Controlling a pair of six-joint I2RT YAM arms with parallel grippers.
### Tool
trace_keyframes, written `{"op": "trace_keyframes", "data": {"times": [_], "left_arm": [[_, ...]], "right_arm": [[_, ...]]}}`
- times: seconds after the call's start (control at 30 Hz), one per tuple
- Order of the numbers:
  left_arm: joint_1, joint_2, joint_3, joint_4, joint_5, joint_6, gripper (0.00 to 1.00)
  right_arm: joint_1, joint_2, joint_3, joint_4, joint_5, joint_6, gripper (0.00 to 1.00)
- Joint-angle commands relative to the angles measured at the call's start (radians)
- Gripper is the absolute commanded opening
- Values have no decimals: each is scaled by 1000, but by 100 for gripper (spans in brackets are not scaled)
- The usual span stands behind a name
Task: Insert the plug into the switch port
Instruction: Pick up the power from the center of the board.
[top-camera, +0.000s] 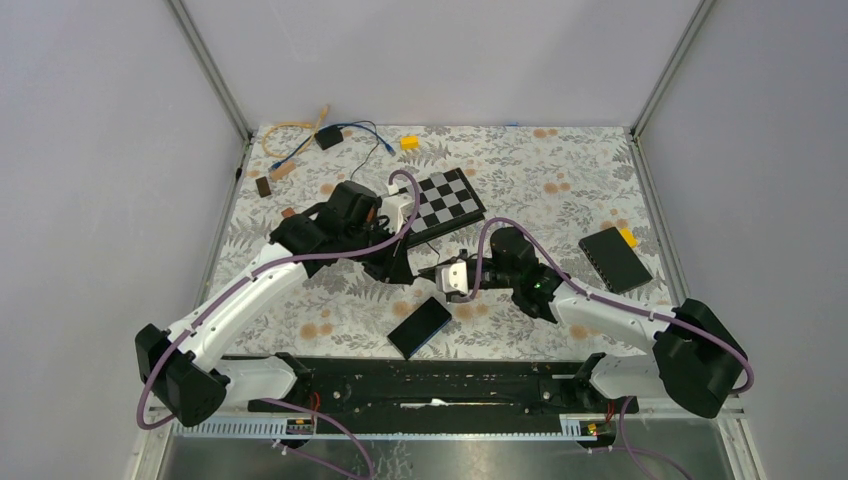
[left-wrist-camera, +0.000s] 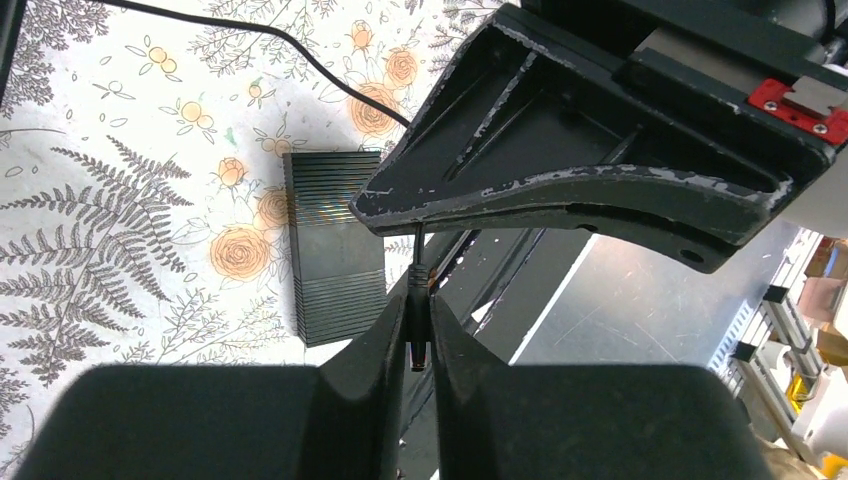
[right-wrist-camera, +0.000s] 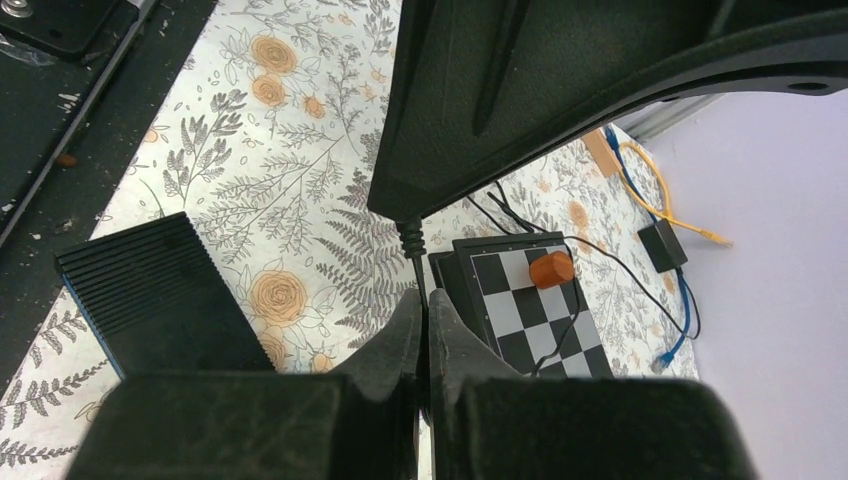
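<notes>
A small black barrel plug (left-wrist-camera: 419, 335) on a thin black cable (right-wrist-camera: 412, 250) hangs above the table's middle. My left gripper (left-wrist-camera: 420, 325) is shut on the plug, its tip pointing back between the fingers. My right gripper (right-wrist-camera: 422, 320) is shut on the cable just behind the plug. The two grippers meet tip to tip, the left gripper (top-camera: 400, 266) from the left, the right gripper (top-camera: 432, 272) from the right. A flat black ribbed box (top-camera: 420, 327), which seems to be the switch, lies on the table below them. Its port is not visible.
A checkerboard block (top-camera: 448, 200) with an orange cylinder (right-wrist-camera: 551, 269) sits behind the grippers. A second black box (top-camera: 614, 260) lies at the right. A small black adapter (top-camera: 328, 139) with blue and yellow cables and a yellow block (top-camera: 409, 143) lie at the back. A black rail (top-camera: 430, 385) runs along the near edge.
</notes>
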Motion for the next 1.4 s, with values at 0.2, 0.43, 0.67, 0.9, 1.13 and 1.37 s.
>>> {"op": "trace_keyframes", "data": {"times": [0.2, 0.43, 0.67, 0.9, 1.13, 1.37], "left_arm": [[-3, 5, 21, 23, -3, 8, 0], [-28, 9, 47, -13, -91, 53, 0], [-98, -40, 63, 48, -91, 103, 0], [-176, -13, 119, 60, -13, 118, 0], [-278, 14, 155, 56, -73, 136, 0], [-286, 31, 155, 55, -87, 133, 0]], "right_arm": [[7, -38, 2, 24, 13, 13, 0], [6, -126, 58, -189, -104, 64, 62], [7, -274, 40, -313, -177, 171, 64], [5, -356, 24, -321, -106, 196, 61], [7, -341, 45, -336, -75, 217, 56], [8, -347, 49, -336, -99, 226, 46]]}}
